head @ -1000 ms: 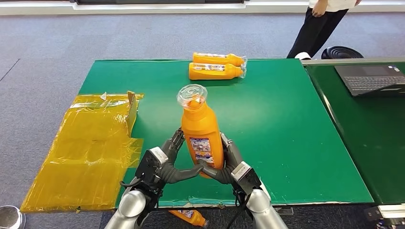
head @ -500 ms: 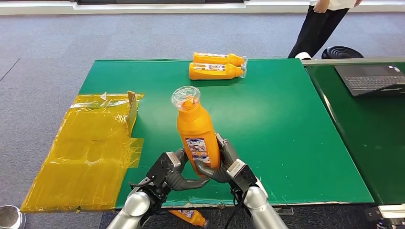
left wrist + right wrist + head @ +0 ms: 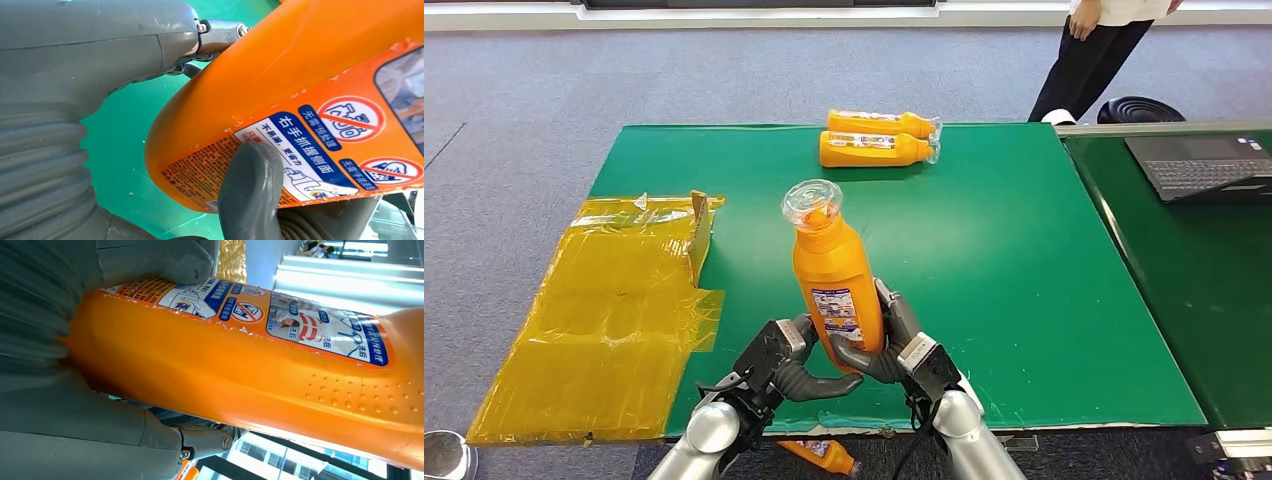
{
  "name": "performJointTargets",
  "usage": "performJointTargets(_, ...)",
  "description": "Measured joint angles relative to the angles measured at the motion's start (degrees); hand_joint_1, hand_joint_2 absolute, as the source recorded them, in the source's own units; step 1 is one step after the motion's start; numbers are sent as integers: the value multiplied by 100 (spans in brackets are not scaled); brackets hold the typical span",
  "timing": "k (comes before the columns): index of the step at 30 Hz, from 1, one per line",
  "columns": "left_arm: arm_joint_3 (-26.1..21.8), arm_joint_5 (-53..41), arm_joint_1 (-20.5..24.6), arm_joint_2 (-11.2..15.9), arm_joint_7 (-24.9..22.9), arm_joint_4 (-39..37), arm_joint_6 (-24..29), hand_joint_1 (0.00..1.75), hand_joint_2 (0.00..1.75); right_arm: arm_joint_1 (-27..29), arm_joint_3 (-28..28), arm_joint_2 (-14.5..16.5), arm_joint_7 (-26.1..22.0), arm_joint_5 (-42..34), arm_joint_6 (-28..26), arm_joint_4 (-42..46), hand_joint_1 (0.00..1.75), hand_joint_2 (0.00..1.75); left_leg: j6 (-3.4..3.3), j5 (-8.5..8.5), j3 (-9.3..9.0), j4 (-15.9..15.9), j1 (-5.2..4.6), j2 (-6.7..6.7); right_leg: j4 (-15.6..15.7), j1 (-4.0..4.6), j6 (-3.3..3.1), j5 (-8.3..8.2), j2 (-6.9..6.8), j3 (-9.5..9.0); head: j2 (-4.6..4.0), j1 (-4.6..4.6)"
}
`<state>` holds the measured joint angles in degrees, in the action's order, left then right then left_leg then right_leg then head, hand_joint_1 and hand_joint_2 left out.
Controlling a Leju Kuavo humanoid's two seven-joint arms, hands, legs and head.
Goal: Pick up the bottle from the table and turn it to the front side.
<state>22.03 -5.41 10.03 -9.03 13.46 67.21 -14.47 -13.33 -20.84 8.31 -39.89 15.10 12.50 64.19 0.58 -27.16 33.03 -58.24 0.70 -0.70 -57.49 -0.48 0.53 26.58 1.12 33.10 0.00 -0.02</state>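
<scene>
An orange bottle [image 3: 834, 280] with a clear cap and a printed label stands upright above the near edge of the green table [image 3: 1004, 250], leaning slightly left. My right hand [image 3: 906, 348] grips its lower body from the right. My left hand [image 3: 776, 365] holds it from the left, with the thumb reaching under the base. In the left wrist view the right hand presses its thumb on the label of the bottle [image 3: 300, 75]. In the right wrist view the right hand [image 3: 50, 340] wraps the bottle [image 3: 250, 375], label side showing.
Two more orange bottles [image 3: 874, 124] [image 3: 874, 150] lie at the table's far edge. A yellow plastic sheet [image 3: 614, 310] hangs over the left side. Another bottle [image 3: 819, 455] lies on the floor below. A laptop [image 3: 1199, 165] sits on the right-hand table [image 3: 1214, 290]; a person [image 3: 1089, 60] stands behind.
The bottle has shifted slightly left and toward me over the last second. My left hand has dropped lower beside its base. Since half a second ago almost nothing has moved.
</scene>
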Motion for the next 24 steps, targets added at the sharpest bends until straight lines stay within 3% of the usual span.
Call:
performJointTargets(15, 8, -40, 23, 11, -9, -18, 31, 0, 175, -3, 0, 0, 0, 21, 21, -1, 175, 175, 0, 1, 0, 0, 0, 0, 0, 0, 0, 0, 0, 1, 0, 0)
performJointTargets(17, 61, -30, 257, 138, -187, -45, 33, 0, 175, -52, -7, 3, 4, 119, 105, -30, 175, 175, 4, 11, 10, -1, 0, -5, -3, 2, -3, -6, -1, 10, 0, 0)
performJointTargets(21, 169, 517, 1338, 680, -686, -231, -337, 0, 175, -392, -59, 97, 29, 233, 143, -234, 175, 175, 22, 50, 42, 1, 0, -11, -10, 5, -17, -38, -2, 50, -1, 0)
performJointTargets(24, 255, 592, 1689, 895, -726, -321, -386, 0, 175, -611, -63, 130, 31, 226, 107, -362, 175, 175, 28, 61, 37, 2, 1, -8, -14, 6, -21, -43, 0, 49, -1, 0)
